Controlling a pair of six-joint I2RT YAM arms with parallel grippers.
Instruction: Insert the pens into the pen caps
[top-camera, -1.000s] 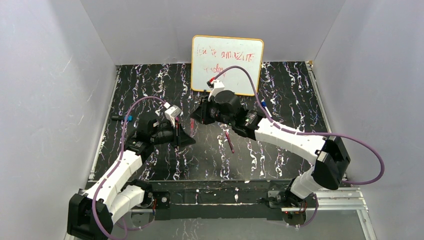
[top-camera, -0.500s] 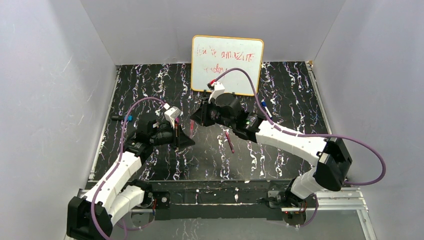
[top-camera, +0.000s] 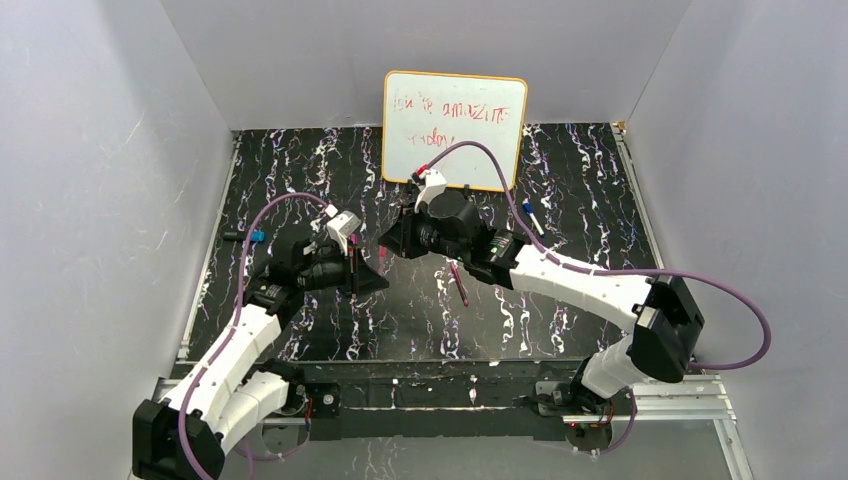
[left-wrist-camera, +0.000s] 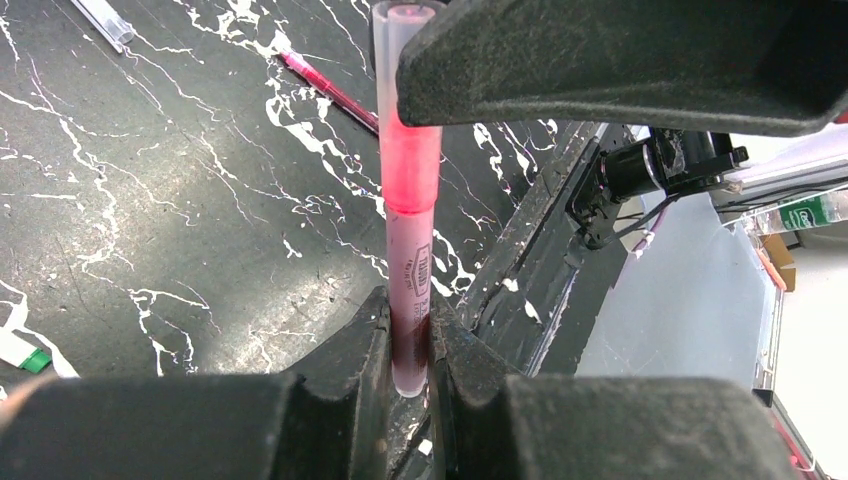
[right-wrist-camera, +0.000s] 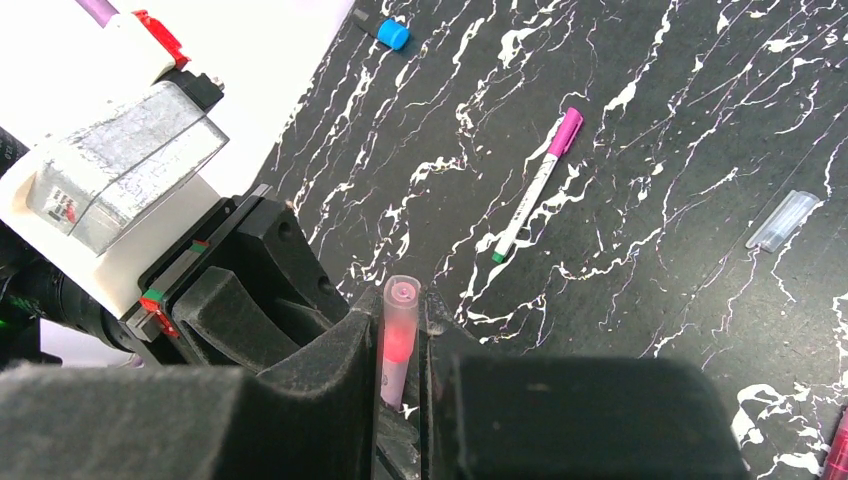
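Black marbled table (top-camera: 580, 180) lies below; left gripper (left-wrist-camera: 408, 335) pinches a pink pen (left-wrist-camera: 411, 240) by its lower end; right gripper (right-wrist-camera: 401, 365), meeting it from opposite, clamps the clear pen cap (right-wrist-camera: 400, 305) over that pen's other end.

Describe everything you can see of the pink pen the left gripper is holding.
The pink pen is slim, with a plastic-looking, slightly see-through barrel carrying small print. It is pale pink at the end clamped between the jaws of the left gripper. Its other end sits inside a translucent cap, with pink showing through, and the right gripper pinches that cap. The pen is held in the air above the table.
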